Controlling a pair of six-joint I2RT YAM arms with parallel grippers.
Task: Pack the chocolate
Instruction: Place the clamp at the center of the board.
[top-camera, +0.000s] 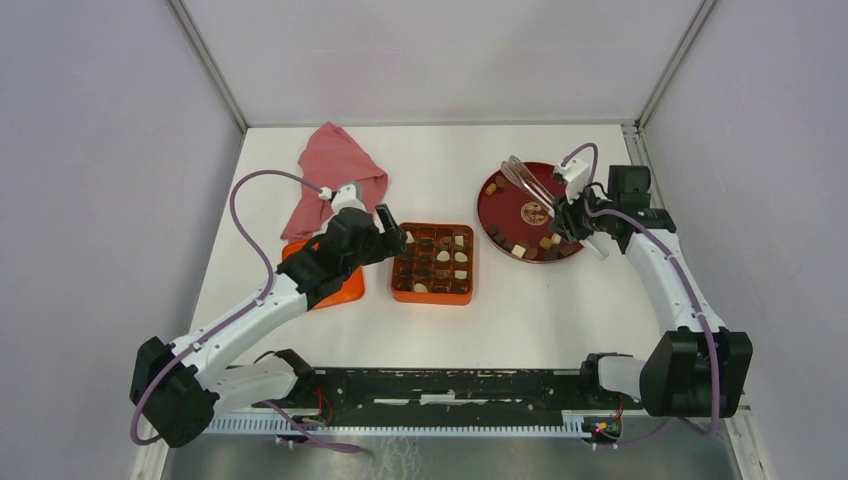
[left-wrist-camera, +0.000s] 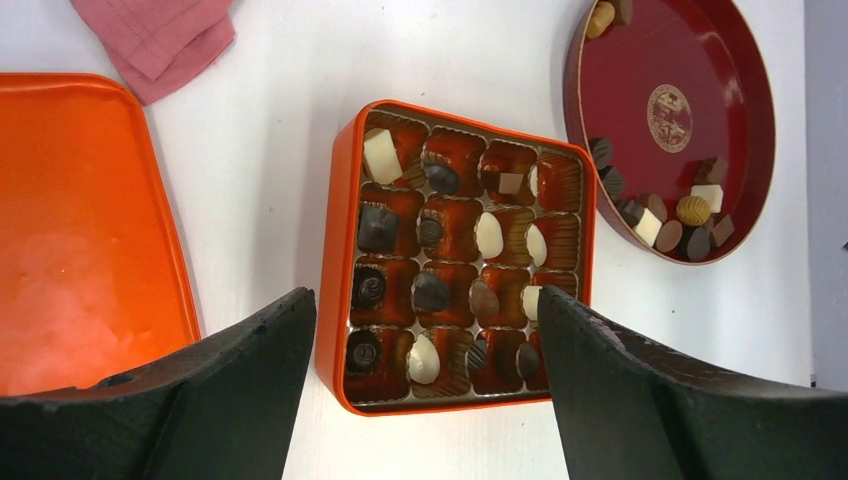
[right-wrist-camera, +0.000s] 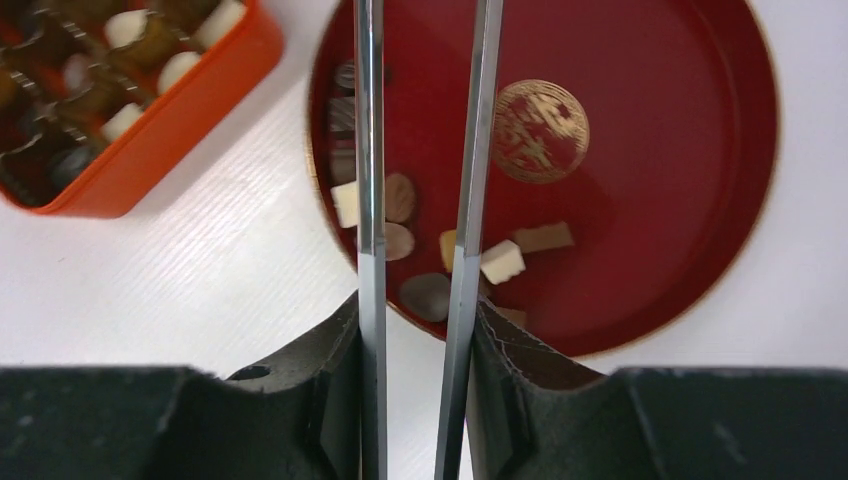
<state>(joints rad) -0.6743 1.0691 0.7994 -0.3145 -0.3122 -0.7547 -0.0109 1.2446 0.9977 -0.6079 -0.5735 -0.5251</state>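
Picking stage: right gripper (right-wrist-camera: 415, 330) clamped on metal tongs (right-wrist-camera: 369, 150), blades apart over loose chocolate (right-wrist-camera: 502, 262) on the red plate (right-wrist-camera: 650, 200). Left gripper (left-wrist-camera: 425, 300) gapes empty above the mostly filled orange box (left-wrist-camera: 335, 250). Next I'd expect: right gripper opens.

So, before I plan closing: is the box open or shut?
Open: the box shows its chocolates, and the orange lid lies apart on the table beside it.

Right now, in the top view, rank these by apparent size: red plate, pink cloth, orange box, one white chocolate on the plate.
1. red plate
2. pink cloth and orange box: too alike to rank, since the cloth is crumpled
3. white chocolate, by far the smallest
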